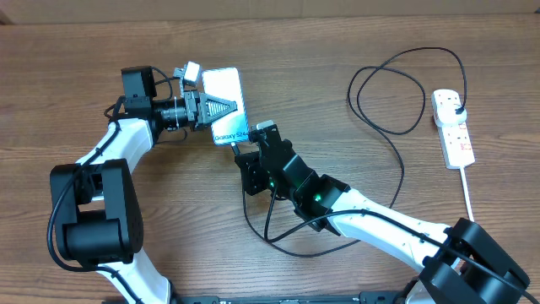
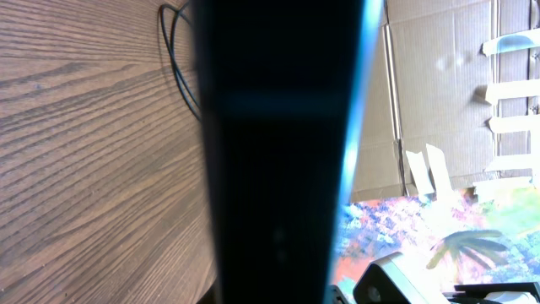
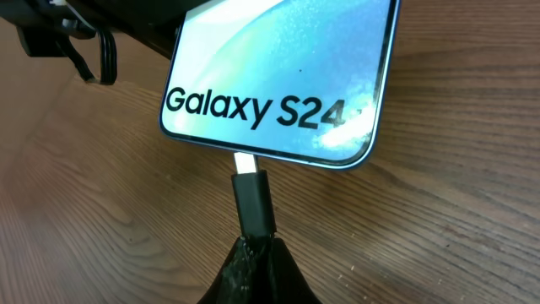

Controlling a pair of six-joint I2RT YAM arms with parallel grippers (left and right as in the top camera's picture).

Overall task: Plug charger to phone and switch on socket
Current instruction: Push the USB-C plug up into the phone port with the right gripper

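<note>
Phone (image 1: 226,86) is clamped in my left gripper (image 1: 216,110), left of centre. Right gripper (image 3: 255,257) pinches the charger (image 3: 251,198) tip, which meets the bottom port. I would push straight in, squarely aligned.

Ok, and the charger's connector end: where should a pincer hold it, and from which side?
Take the charger by its black connector housing, just behind the metal tip, coming from the cable side as the right pincer does. The tip points at the bottom edge of the phone, so its front should stay free.
</note>
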